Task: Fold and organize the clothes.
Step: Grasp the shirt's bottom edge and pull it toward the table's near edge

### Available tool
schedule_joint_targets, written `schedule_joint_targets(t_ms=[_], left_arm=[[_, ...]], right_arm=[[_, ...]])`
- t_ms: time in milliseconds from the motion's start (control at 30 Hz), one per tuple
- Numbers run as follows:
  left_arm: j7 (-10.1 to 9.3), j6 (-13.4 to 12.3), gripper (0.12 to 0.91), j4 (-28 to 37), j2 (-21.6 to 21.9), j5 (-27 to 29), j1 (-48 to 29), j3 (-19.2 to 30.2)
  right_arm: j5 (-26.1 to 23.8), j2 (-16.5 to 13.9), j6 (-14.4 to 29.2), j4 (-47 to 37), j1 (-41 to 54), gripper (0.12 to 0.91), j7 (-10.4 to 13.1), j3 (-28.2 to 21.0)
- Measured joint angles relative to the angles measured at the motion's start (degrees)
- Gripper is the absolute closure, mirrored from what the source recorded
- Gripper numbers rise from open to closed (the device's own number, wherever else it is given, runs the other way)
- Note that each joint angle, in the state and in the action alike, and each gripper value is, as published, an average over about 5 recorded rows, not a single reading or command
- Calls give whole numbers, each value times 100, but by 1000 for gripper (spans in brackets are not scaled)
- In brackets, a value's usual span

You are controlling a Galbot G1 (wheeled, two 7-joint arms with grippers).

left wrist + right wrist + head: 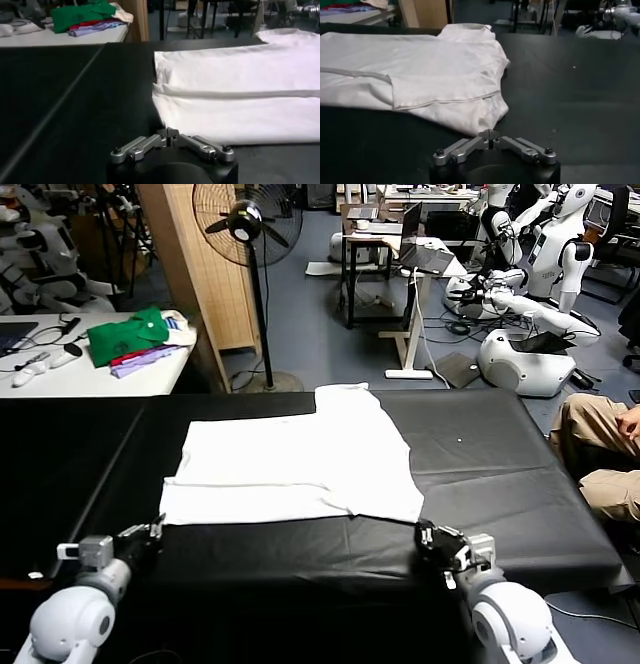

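A white T-shirt [300, 469] lies partly folded on the black bench [520, 484], its near corners just ahead of the left end effector [155, 529] and right end effector [428, 536], both clenched at the cloth's edge, though whether either pinches fabric is hidden; no lettering shows.

Head camera high over table [520, 484]; wrist cameras low, sharing T-shirt [300, 459].

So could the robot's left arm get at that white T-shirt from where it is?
Probably yes. The left end effector sits shut right at the near corner of the white T-shirt, and only the shirt and bare black table lie around it.
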Motion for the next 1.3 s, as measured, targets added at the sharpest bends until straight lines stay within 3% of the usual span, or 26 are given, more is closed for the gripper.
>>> schedule_joint_targets(t_ms=[67,333,433,567,800,900,1300], left_arm=[[5,-20,902,-77,7,40,104,-16],[0,-22,902,-127,-9,112,160,22],[1,-18,902,-143,-10,112,170,24],[5,-18,902,-146,-9,110,186,23],[8,-19,902,-146,1,106,196,19],[8,-19,902,-142,14,106,192,18],[2,-24,902,-257,336,235,490,-117]], right_arm=[[-70,18,-5,-7,17,778,-24,-29],[-206,56,-27,-149,190,336,-58,-158],[-226,54,-31,-219,276,255,-68,-206],[-315,56,-19,-285,337,359,-121,-262],[-373,57,2,-353,371,754,-152,-289],[-357,42,-8,-341,343,877,-155,-260],[-58,-134,-496,475,-461,904,215,158]])
